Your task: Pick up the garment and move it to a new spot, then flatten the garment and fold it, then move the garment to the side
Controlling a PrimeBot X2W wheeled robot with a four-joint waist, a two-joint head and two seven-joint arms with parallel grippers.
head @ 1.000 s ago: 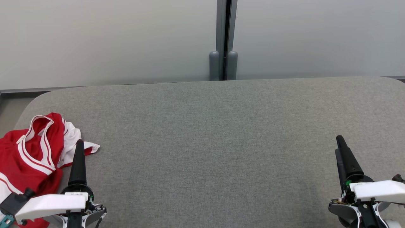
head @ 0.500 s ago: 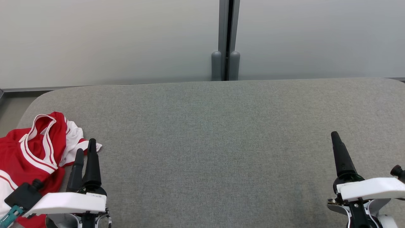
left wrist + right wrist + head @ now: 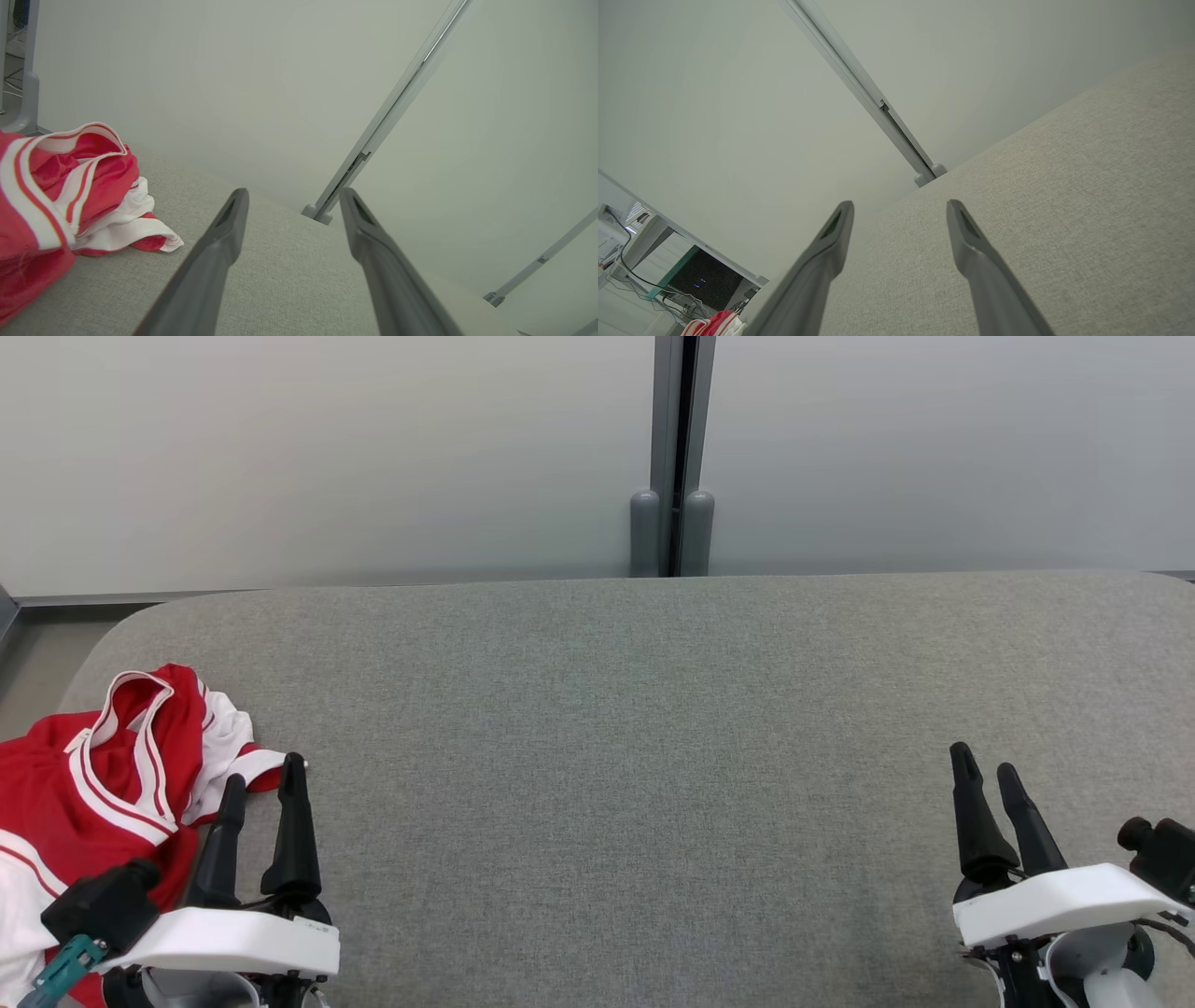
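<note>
The garment [image 3: 103, 784] is a red jersey with white trim, lying crumpled at the left end of the grey table [image 3: 616, 728]; it also lies at the left in the left wrist view [image 3: 60, 196] and as a small scrap at the bottom left of the right wrist view [image 3: 717, 324]. My left gripper [image 3: 263, 782] stands open just right of the garment's white hem, its fingers [image 3: 219, 247] apart with nothing between them. My right gripper [image 3: 983, 765] stands open and empty at the table's near right, with bare cloth between its fingers [image 3: 971, 252].
A pale partition wall [image 3: 327, 457] with a grey vertical post [image 3: 674, 457] runs along the table's far edge. Floor shows past the table's rounded left corner [image 3: 37, 653]. A desk with cables shows far off in the right wrist view [image 3: 640, 252].
Both grippers have turned about their wrists, so each now shows two separate fingers. The left gripper has moved slightly right beside the hem. The camera has shifted a little.
</note>
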